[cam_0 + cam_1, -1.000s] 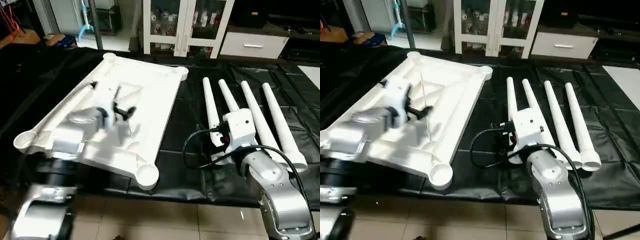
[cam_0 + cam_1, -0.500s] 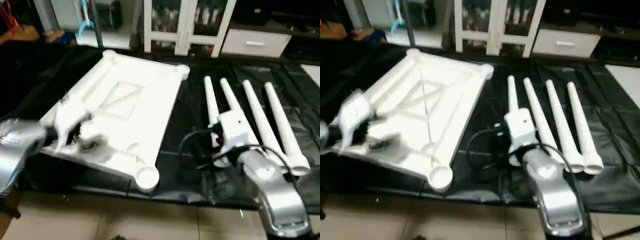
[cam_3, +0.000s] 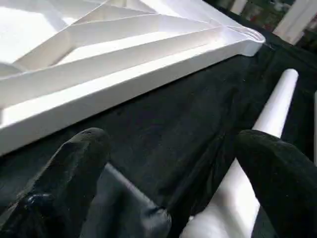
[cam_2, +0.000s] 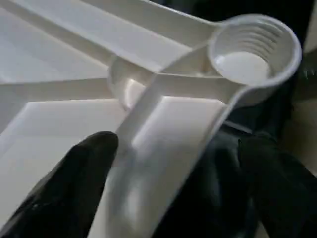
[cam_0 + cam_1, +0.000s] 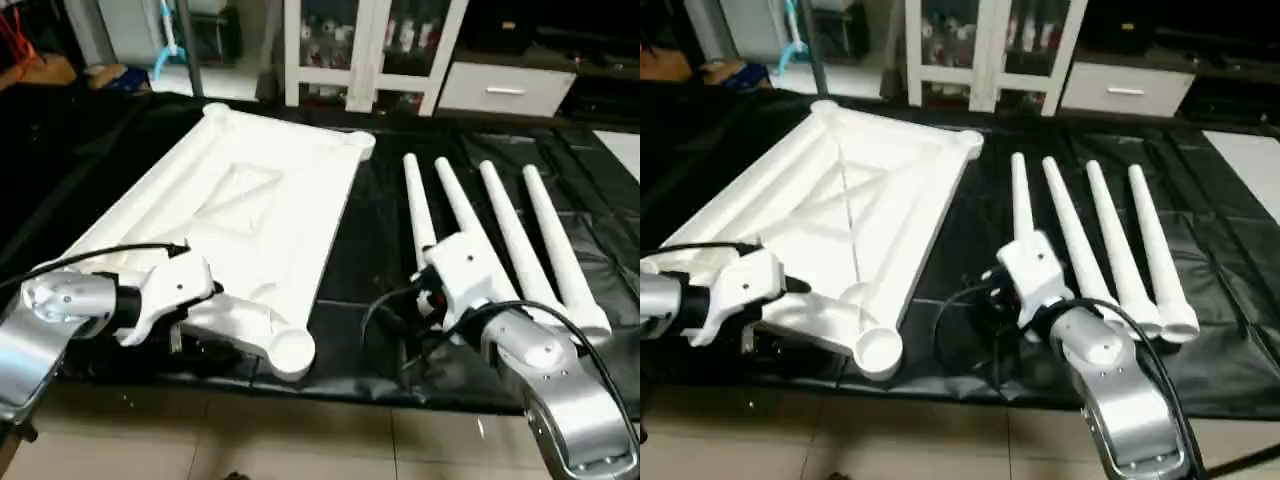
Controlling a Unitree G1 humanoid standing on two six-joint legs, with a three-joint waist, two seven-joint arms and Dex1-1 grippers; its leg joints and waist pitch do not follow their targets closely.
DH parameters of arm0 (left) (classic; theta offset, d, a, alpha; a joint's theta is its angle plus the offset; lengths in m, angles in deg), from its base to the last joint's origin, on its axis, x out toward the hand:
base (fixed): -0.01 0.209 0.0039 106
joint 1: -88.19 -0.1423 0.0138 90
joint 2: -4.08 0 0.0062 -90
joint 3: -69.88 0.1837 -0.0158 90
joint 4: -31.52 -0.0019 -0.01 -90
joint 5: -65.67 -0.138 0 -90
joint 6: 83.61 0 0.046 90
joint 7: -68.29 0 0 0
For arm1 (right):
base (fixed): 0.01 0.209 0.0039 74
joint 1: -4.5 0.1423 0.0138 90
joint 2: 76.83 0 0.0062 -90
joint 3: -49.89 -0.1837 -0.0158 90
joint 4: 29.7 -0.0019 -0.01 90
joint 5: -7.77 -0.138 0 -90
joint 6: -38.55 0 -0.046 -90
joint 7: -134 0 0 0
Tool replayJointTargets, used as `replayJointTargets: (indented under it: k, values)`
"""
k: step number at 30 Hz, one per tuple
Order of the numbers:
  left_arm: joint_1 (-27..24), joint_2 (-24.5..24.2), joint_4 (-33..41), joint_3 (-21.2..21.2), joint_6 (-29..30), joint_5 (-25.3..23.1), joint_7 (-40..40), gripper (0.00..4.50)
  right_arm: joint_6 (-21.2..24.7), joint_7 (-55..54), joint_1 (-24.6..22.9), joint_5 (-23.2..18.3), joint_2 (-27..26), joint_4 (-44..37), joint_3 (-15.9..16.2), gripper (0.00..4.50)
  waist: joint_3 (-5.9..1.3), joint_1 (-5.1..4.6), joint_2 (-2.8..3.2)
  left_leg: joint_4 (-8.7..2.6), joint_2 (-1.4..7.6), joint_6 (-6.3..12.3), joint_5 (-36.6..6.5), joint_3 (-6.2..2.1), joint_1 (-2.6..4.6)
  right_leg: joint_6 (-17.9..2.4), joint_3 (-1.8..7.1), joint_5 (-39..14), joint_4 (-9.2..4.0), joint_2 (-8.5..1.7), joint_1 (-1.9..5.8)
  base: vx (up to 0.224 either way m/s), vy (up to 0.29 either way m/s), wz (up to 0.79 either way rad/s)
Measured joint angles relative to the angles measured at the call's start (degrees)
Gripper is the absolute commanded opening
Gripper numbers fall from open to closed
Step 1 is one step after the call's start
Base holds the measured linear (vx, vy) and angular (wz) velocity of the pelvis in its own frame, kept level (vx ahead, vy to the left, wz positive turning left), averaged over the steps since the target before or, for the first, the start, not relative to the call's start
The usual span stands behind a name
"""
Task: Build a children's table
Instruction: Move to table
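Handling: rigid, light, slick moulded plastic.
We straddle the table top (image 4: 163,124) rim with the spread left gripper (image 4: 173,193); right gripper (image 3: 168,188), spread and empty, should take a leg (image 3: 257,148) mid-shaft.

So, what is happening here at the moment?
A robot is putting a children's table together. The white top lies upside down on a black sheet, with four legs in a row beside it, none fitted yet. The left gripper is open at the top's near edge, its fingers on either side of the rim close to a corner socket. The right gripper is open too, low over the sheet beside the nearest leg, and holds nothing.
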Motion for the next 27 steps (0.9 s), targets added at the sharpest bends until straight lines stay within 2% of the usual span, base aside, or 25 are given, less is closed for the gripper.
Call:
replayJointTargets:
  k: [4,8,9,10,12,16,20,27]
  values:
    - [-0.1,-0.4,-1.3,1.0,-0.9,-1.1,-1.0,3.71,1.2,2.9,-1.4,-1.4,1.1,-1.3,0.5,4.50,0.01,-0.01,0.03,0.01,0.00,0.05,0.0,0.18,-0.03,0.0,0.25,0.0,0.23,0.00,-0.26,0.000,0.000,0.00]
    - [0.0,-0.7,-1.4,1.7,-0.6,-1.6,-1.5,3.53,2.5,8.7,-4.3,-6.0,4.7,-5.5,2.1,4.50,0.00,0.19,0.01,0.02,0.00,0.07,0.0,0.24,0.02,0.0,0.33,0.0,0.33,0.00,-0.29,0.000,0.000,0.00]
    - [0.0,-0.7,-1.4,1.8,-0.6,-1.8,-1.5,3.26,2.6,9.9,-5.0,-6.9,5.4,-6.3,2.5,4.50,0.00,0.20,0.01,0.02,0.00,0.06,0.0,0.27,0.05,0.0,0.37,0.0,0.33,0.00,-0.29,0.000,0.000,0.00]
    - [0.1,-0.7,-1.4,1.9,-0.6,-2.0,-1.4,3.17,3.0,11.2,-5.6,-7.8,6.0,-7.0,2.8,4.50,0.00,0.19,0.00,0.03,0.00,0.07,0.0,0.31,0.11,0.0,0.42,0.0,0.36,0.00,-0.29,0.000,0.000,0.00]
    - [0.5,-0.1,-2.0,2.1,-0.8,-2.2,-1.0,3.14,3.2,12.7,-5.8,-8.9,7.5,-7.5,2.9,4.50,-0.01,0.17,-0.01,0.03,-0.01,0.07,0.0,0.39,0.18,-0.1,0.53,0.1,0.40,0.00,-0.28,0.000,0.000,0.00]
    - [1.5,0.7,-3.3,3.0,-1.8,-3.4,-0.4,2.73,3.3,14.6,-6.0,-9.6,8.7,-9.1,3.0,4.50,-0.10,0.12,-0.15,0.00,-0.01,0.07,0.0,0.73,0.56,-0.1,0.92,0.2,0.47,0.03,-0.24,0.000,0.000,0.00]
    - [1.9,1.3,-4.3,3.3,-2.5,-4.7,0.4,2.62,3.4,14.7,-6.4,-9.7,9.2,-9.1,3.0,4.50,-0.19,0.07,-0.31,0.01,-0.01,0.08,0.0,0.91,0.64,-0.1,1.10,0.2,0.45,0.04,-0.25,0.000,0.000,0.00]
    - [2.2,1.4,-4.4,5.7,-3.1,-7.3,0.6,1.92,3.6,14.6,-6.4,-9.9,9.7,-9.3,3.0,4.50,-0.28,0.15,-0.45,0.00,-0.01,0.08,0.0,0.93,0.66,-0.1,1.13,0.2,0.44,0.04,-0.26,0.000,0.000,0.00]
